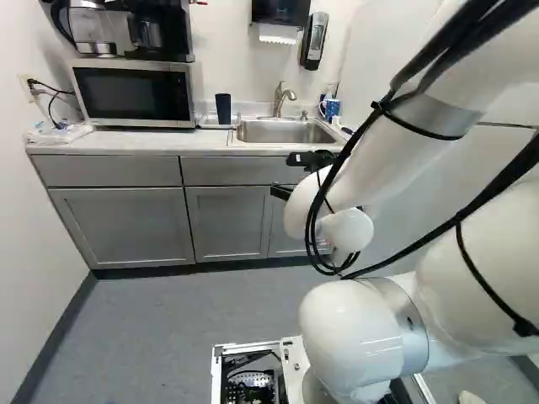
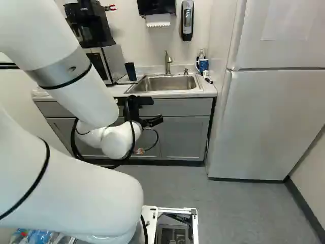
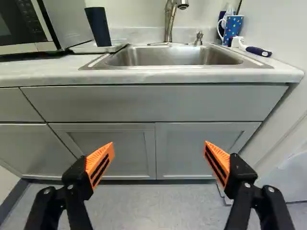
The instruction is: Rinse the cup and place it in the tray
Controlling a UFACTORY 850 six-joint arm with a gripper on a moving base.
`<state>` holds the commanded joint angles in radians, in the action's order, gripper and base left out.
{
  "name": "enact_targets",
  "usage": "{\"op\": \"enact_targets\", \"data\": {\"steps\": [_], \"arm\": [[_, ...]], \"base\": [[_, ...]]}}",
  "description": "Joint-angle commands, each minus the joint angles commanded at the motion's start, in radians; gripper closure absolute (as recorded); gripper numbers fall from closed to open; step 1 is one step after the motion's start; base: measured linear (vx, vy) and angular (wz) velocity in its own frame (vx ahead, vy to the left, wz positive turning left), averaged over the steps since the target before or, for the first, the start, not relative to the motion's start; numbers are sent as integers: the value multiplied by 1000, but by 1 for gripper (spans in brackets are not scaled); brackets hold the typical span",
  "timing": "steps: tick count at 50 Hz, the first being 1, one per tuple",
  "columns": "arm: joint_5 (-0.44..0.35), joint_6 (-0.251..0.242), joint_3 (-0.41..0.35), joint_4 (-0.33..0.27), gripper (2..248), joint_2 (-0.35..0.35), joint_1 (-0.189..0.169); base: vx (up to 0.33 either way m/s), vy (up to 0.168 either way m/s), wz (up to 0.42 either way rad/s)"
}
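In the right base view my gripper (image 2: pixel 157 110) is held out before the sink cabinet, below counter height. The wrist view shows the gripper (image 3: pixel 159 143) open, its orange pads far apart and nothing between them. A blue patterned mug (image 3: pixel 233 28) with a handle stands on the counter beyond the sink's right rear corner. On the sink's other side, a tall dark cup (image 3: pixel 98 27) rests upright, slightly tilted in view, on a thin whitish tray (image 3: pixel 86 49). Both the mug and the dark cup are well ahead of the fingers.
The steel sink (image 3: pixel 172 56) with its faucet (image 3: pixel 170 21) is set in the counter (image 3: pixel 158 76). A microwave (image 1: pixel 135 94) stands left of the tray. A brush (image 3: pixel 256 50) lies near the mug. The fridge (image 2: pixel 269 122) rises at the right of the right base view.
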<state>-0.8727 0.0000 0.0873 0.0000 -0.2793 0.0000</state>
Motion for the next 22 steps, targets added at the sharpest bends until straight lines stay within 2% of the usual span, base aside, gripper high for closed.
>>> {"op": "enact_targets", "data": {"steps": [22], "arm": [[0, 0, 0, 0, 3, 0, 0]], "base": [[0, 0, 0]]}}
